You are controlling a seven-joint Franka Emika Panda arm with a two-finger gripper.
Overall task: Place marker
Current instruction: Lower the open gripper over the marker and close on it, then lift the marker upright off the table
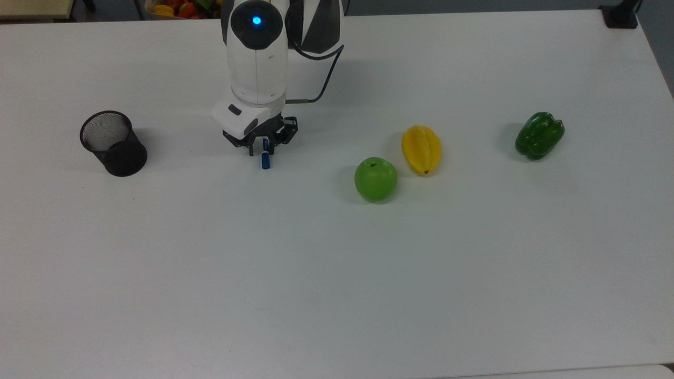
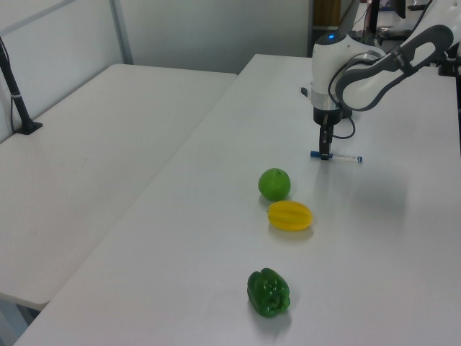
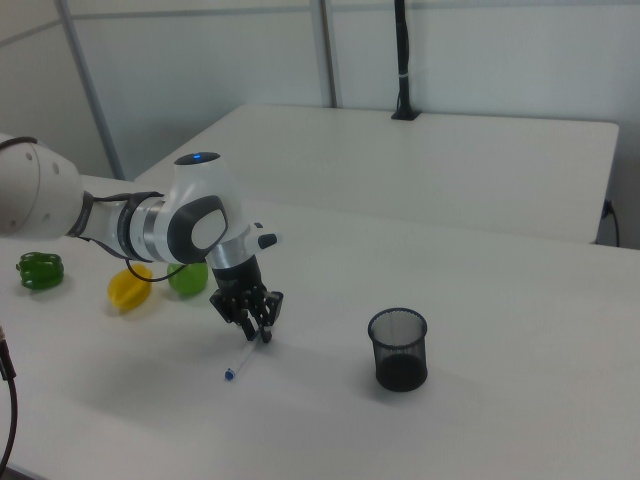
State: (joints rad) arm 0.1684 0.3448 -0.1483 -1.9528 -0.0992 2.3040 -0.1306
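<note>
A white table [image 1: 337,263] holds a white robot arm [image 1: 257,58] reaching down near its far edge. Its gripper [image 1: 261,148] is low over the marker [image 1: 266,159], fingers narrowly straddling the barrel; they do not pinch it yet. The marker lies flat on the table. A black mesh cup [image 1: 112,142] stands on the top view's left; a green pepper [image 1: 539,135], yellow fruit [image 1: 421,149] and green apple [image 1: 375,179] sit to the right.

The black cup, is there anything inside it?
From above, the black cup shows just its own mesh bottom with nothing lying in it. The marker lies on the table, under the gripper.
</note>
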